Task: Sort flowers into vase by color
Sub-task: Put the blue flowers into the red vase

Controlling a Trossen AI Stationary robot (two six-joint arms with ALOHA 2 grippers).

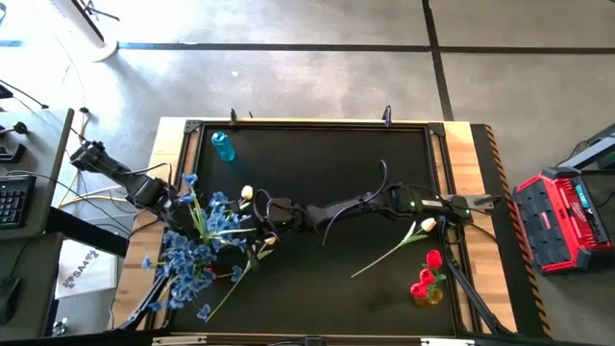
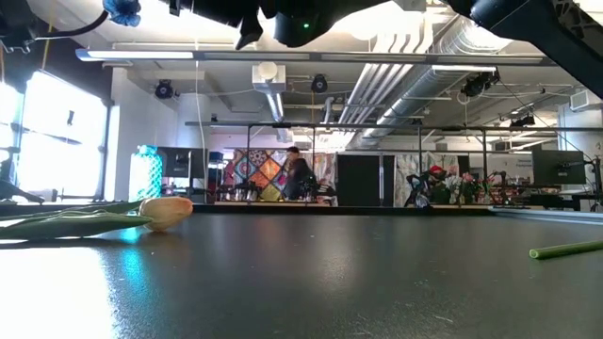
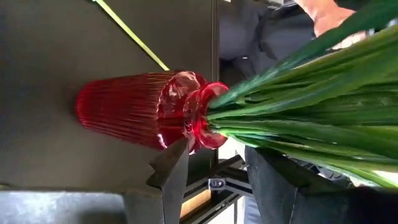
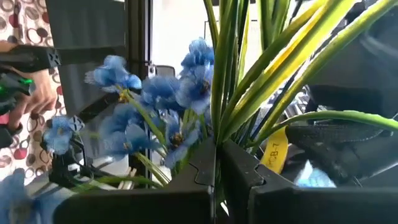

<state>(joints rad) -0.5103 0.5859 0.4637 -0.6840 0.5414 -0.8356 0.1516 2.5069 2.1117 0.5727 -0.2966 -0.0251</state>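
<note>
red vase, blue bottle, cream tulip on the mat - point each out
red vase [image 3: 134, 109], left wrist view, ribbed body
blue bottle [image 1: 223, 146], high view, middle of bottle
cream tulip [image 1: 420, 229], high view, flower head

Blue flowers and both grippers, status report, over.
Right gripper shut on green stems of the blue flowers, table's left side. Left gripper beside the bunch, grip unclear. Red vase there. Cream tulip loose on the black mat.

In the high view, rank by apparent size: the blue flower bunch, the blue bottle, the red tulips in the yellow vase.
1. Blue flower bunch, clearly largest.
2. Red tulips in the yellow vase.
3. Blue bottle, smallest, though not far off the tulips.
</note>
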